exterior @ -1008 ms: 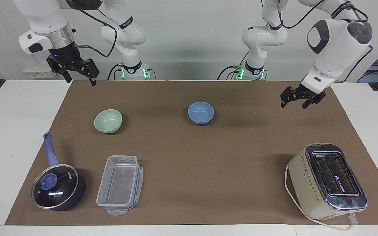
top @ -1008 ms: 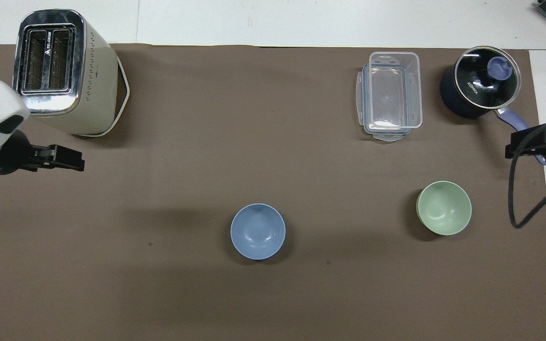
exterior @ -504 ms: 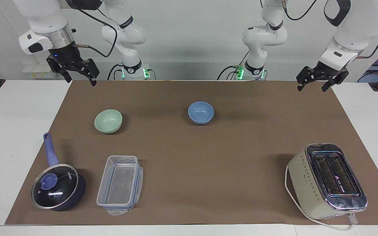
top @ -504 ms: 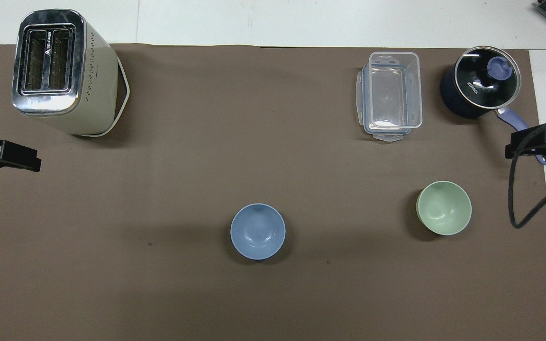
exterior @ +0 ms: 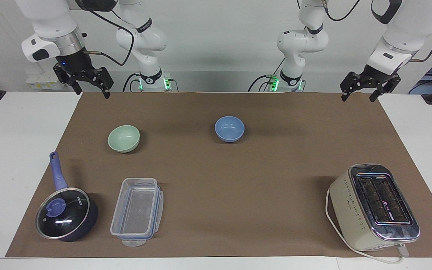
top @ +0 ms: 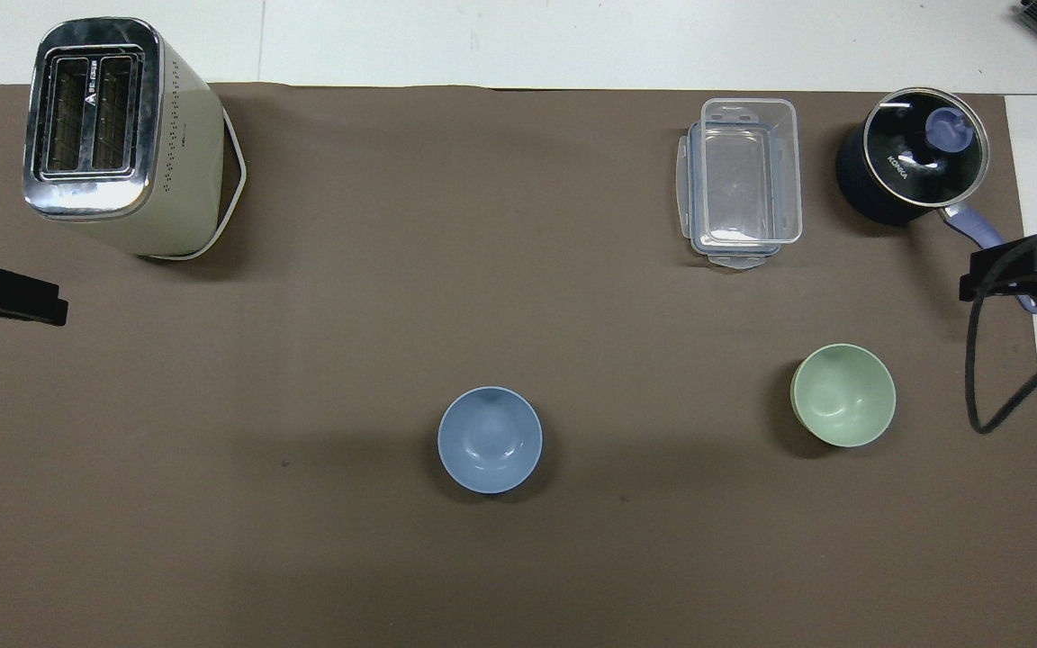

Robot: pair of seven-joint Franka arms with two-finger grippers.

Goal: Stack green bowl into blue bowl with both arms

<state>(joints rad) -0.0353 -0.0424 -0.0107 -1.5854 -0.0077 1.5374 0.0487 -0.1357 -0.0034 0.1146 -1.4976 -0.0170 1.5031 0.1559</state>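
The green bowl (exterior: 123, 138) sits upright on the brown mat toward the right arm's end; it also shows in the overhead view (top: 843, 394). The blue bowl (exterior: 229, 128) sits upright near the mat's middle, apart from the green bowl, and shows in the overhead view (top: 490, 439). Both bowls are empty. My right gripper (exterior: 92, 93) is open and empty, raised over the mat's side edge at its own end. My left gripper (exterior: 357, 99) is open and empty, raised over the mat's side edge at the left arm's end.
A cream toaster (exterior: 375, 206) with a white cord stands farthest from the robots at the left arm's end. A dark pot with a glass lid and blue handle (exterior: 66, 213) and a clear plastic container (exterior: 137, 212) lie farther from the robots than the green bowl.
My left gripper has risen and drawn back toward the mat's side edge at the left arm's end. The right arm and both bowls have not moved.
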